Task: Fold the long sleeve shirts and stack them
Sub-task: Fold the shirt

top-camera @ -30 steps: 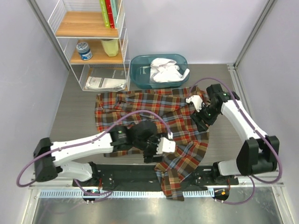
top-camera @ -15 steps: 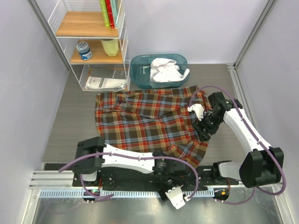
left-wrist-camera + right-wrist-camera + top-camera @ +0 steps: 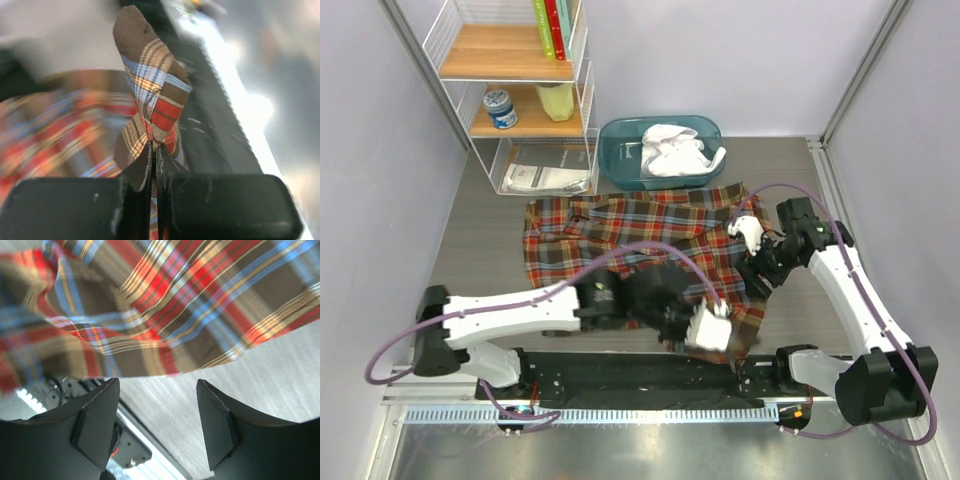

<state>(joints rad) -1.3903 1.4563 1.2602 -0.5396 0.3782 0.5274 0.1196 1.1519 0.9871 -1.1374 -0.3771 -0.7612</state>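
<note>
- Left wrist view: the left end effector (image 3: 154,155) is clamped tight on a folded, pointed tip of the woven plaid flannel shirt (image 3: 152,100).
- Right wrist view: the right end effector (image 3: 156,385) is spread wide and grips nothing, above the flannel's rumpled edge.
- Top view: the flannel lies spread on the grey table (image 3: 480,255); a crumpled white shirt (image 3: 675,150) fills the teal plastic tub (image 3: 618,150).

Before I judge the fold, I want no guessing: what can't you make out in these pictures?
Top view: the left arm covers the near middle of the plaid shirt.
Left wrist view: beyond the bit pinched in the left tool, cloth is blurred.
Top view: the white shirt is bunched in the bin; sleeves indistinguishable.
Right wrist view: frame edges cut off the shirt near the open right tool.
</note>
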